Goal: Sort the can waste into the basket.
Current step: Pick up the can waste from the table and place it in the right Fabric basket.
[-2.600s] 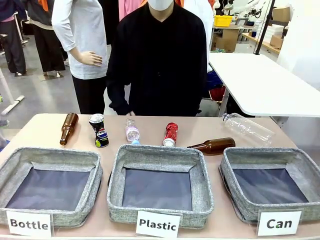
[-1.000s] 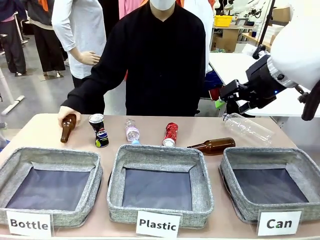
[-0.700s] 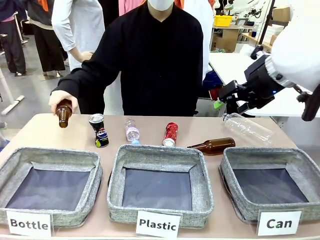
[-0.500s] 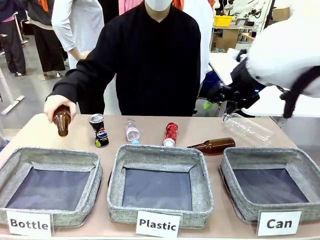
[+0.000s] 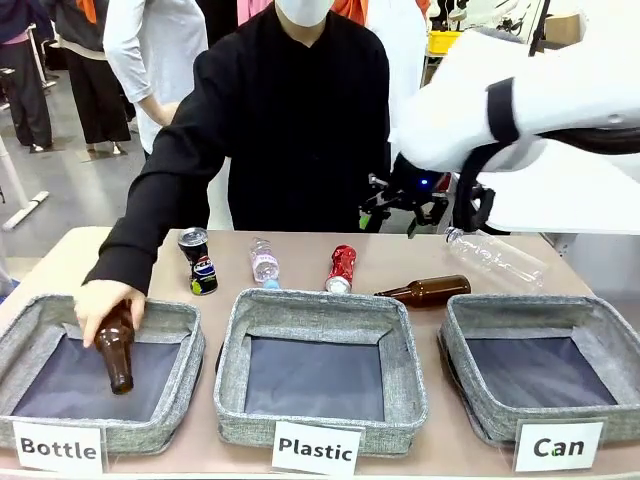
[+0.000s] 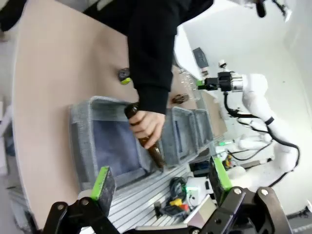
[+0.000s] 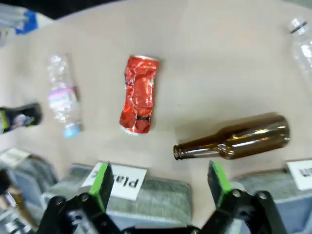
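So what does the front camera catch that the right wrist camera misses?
Front view: the person's hand holding a held bottle in the Bottle basket, plus the readable Can label. Right wrist view: the right gripper, open, pointing down at the table. Both: the red can, the lying brown bottle and the small plastic bottle.

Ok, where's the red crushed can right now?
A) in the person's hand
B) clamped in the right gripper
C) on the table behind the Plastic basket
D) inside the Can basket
C: the red can lies on the table just beyond the far rim of the Plastic basket, while the right gripper is open and apart from it.
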You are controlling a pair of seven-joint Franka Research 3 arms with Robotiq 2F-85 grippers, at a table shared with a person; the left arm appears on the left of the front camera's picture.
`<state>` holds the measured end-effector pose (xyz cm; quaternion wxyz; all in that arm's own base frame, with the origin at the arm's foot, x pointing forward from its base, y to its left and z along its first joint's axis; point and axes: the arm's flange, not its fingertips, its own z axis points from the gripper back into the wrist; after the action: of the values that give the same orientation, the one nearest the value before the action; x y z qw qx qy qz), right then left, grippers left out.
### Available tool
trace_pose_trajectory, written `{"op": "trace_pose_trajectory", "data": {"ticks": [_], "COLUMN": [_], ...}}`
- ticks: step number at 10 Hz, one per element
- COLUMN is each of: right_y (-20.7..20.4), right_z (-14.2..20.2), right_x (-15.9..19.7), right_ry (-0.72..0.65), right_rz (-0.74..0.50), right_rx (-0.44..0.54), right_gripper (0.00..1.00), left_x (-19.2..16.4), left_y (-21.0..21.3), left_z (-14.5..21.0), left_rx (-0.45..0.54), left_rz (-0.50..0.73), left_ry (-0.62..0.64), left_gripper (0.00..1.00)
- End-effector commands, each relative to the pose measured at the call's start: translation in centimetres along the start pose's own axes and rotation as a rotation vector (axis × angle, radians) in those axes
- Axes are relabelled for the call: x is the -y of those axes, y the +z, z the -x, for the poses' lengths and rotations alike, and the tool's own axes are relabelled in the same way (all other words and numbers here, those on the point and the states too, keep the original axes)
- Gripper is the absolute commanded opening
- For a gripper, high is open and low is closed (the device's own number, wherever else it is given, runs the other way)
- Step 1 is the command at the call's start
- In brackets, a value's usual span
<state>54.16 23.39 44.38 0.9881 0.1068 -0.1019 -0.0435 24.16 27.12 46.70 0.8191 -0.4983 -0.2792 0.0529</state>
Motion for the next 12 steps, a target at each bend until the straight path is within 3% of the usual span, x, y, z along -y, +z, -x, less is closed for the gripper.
{"op": "trace_pose_trajectory", "data": {"ticks": [1, 7, 10, 12], "right_y": [-2.4, -12.1, -15.2, -16.6], "right_z": [-2.4, -4.5, -5.6, -6.3], "right_x": [-4.3, -6.6, -6.6, -6.4], "right_ry": [-0.074, -0.054, -0.04, -0.043], "right_rz": [0.072, 0.168, 0.219, 0.235], "right_rx": [-0.066, -0.049, -0.059, -0.045], "right_gripper": [1.0, 1.0, 1.0, 1.0], "left_x": [-1.7, -1.2, -1.0, -1.9], "left_y": [1.0, -1.9, -7.3, -11.2], "left_z": [-1.8, -1.0, 1.1, 1.9], "left_rx": [0.004, 0.023, -0.103, -0.192], "left_rz": [-0.034, 0.025, 0.147, 0.121], "left_ry": [-0.01, -0.015, -0.005, 0.025], "left_gripper": [1.0, 1.0, 1.0, 1.0]}}
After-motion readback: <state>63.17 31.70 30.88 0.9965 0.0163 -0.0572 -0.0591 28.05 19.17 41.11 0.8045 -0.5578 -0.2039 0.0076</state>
